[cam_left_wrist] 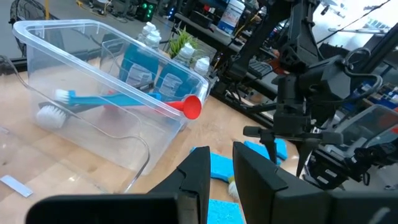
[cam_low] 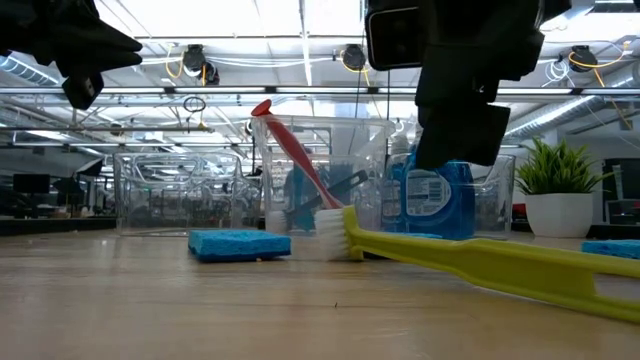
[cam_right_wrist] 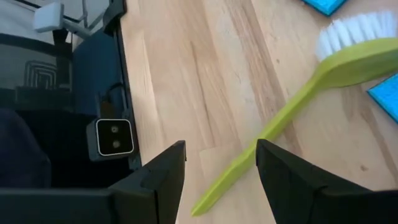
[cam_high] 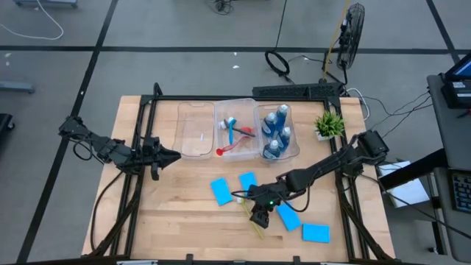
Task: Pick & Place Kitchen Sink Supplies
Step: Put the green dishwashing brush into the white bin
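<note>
Wooden worktop (cam_high: 184, 206), near its front edge: yellow-green brush (cam_right_wrist: 298, 106), white bristles, lying flat under the open right pincer (cam_right_wrist: 221, 171). Left pincer (cam_left_wrist: 221, 177) looks nearly closed, empty.

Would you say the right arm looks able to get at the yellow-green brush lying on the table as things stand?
Probably yes: the right tool hangs open just above the yellow-green brush, whose handle lies bare on the wooden table with nothing over it.
</note>
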Tool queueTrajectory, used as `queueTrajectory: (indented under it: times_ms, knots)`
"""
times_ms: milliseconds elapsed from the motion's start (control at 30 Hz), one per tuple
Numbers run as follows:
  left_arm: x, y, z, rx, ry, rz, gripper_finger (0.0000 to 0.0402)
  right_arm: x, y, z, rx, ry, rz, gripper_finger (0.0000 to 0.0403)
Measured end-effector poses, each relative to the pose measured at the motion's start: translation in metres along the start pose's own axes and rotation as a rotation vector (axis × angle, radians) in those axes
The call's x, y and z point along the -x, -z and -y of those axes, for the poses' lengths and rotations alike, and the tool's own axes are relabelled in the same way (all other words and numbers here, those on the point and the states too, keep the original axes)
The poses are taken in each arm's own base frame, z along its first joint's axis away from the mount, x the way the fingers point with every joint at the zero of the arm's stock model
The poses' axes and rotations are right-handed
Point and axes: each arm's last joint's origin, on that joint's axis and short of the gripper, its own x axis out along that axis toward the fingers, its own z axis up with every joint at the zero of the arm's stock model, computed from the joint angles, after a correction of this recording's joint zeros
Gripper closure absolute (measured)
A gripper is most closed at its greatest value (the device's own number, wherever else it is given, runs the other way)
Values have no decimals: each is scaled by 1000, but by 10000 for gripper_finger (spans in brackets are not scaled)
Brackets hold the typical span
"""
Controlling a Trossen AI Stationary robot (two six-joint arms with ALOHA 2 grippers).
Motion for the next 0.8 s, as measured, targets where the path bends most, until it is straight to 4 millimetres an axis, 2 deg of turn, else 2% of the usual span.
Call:
queueTrajectory:
  times_ms: [367,567,800]
  knots:
    - [0,0,0,8,0,0,330,1,5,10,-39,155,8,220]
    - [0,0,0,7,-1,0,330,2,3,2,-30,138,18,220]
    - [0,0,0,7,-1,0,330,-16,-2,-2,-18,211,-49,220]
